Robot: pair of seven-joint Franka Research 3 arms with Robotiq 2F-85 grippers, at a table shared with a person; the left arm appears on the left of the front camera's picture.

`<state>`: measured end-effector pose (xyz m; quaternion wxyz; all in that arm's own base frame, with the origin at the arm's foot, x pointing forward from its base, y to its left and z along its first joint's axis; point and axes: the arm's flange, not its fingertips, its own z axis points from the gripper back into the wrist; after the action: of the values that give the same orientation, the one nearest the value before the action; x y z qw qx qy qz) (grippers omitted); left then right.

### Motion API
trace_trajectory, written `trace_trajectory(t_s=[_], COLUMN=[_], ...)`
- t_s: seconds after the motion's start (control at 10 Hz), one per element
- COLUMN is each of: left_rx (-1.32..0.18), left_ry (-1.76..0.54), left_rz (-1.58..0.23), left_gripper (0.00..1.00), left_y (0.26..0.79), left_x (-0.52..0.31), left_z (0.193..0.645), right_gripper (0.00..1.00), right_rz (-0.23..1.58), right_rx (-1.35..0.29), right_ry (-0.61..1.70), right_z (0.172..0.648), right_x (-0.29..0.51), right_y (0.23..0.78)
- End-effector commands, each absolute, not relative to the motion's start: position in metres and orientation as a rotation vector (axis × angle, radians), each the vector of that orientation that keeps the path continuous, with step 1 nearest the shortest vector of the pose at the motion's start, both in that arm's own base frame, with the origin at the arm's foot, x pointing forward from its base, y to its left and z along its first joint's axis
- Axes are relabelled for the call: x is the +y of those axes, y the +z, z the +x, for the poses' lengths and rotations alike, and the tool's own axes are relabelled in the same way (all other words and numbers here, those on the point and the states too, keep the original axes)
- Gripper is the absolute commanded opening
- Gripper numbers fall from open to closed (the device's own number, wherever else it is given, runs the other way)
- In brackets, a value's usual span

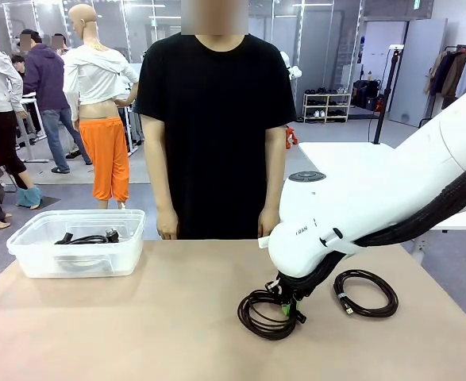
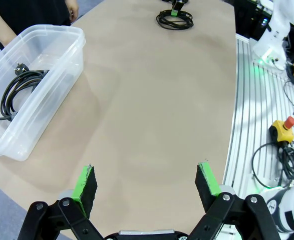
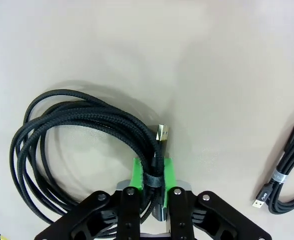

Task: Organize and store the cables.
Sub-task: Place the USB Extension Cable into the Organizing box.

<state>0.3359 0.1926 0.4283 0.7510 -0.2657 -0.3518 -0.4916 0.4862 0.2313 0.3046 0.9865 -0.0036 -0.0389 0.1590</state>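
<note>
Our right gripper (image 3: 153, 175) stands with its jaws pinched on the braided cable coil (image 3: 71, 125) at its bound section, just beside the USB plug (image 3: 161, 133). The coil lies flat on the table (image 1: 137, 333), right of centre and toward the near edge. Our left gripper (image 2: 147, 182) hovers over bare tabletop with jaws spread wide, holding nothing. We judge the risk to lie in the lift. The pads take the strands at one edge only, so the loose loops may sag, spill open or slip out of the tie on the way to the clear plastic bin (image 1: 74, 218) at the far left, where one cable (image 1: 86, 238) is already stored. A trailing loop could also snag the second coil (image 1: 366, 292), lying close by on the right, or catch the bin's rim. A hand (image 1: 167, 230) of the person at the far edge hangs near the carrying path.
</note>
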Motion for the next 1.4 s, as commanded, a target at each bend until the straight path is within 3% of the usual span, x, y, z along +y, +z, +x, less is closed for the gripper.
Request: trace_trajectory(t_s=[0.0, 0.8, 0.9, 1.3], left_rx=[-0.774, -0.774, -0.774, -0.774], left_ry=[-1.082, -1.082, -1.082, -1.082], left_rz=[-0.583, -0.583, -0.583, -0.583], left_gripper=[1.0, 1.0, 1.0, 1.0], left_y=[0.429, 0.429, 0.429, 0.429], left_x=[0.194, 0.194, 0.194, 0.194], left_z=[0.335, 0.335, 0.335, 0.335], right_gripper=[0.0, 0.0, 0.18, 0.18], right_rz=[-0.028, -0.008, -0.007, -0.032], right_rx=[-0.076, -0.078, -0.078, -0.108], right_ry=[0.313, 0.319, 0.317, 0.258], right_z=[0.491, 0.486, 0.487, 0.479], right_x=[0.231, 0.231, 0.23, 0.252], right_y=[0.307, 0.305, 0.305, 0.367])
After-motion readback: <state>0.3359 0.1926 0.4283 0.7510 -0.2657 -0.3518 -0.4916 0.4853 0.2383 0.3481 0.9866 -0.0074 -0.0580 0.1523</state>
